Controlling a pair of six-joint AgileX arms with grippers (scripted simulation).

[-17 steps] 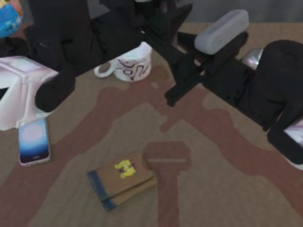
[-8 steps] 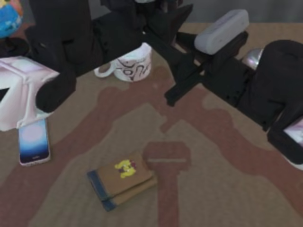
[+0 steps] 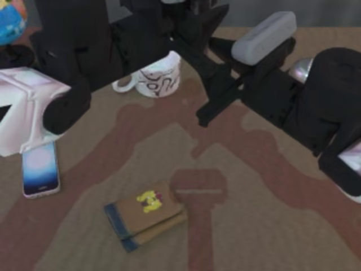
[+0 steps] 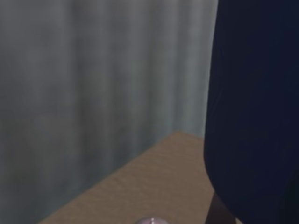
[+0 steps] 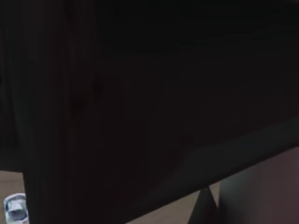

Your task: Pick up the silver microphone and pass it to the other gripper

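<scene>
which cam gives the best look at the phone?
Top view. The phone lies flat near the table's left edge, screen up, all but its upper end visible beside the white camera block of the left arm. The left wrist view shows none of it; the right wrist view is dark.

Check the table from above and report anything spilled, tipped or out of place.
Nothing stands out. The mug stands upright with no spill, the phone lies flat near the left edge, and the brown wallet lies flat mid-table. The silver microphone cannot be made out.

Both arms reach over the far desk; right pincer point(image 3: 206, 116) and left pincer point(image 3: 194, 22) meet there.
</scene>
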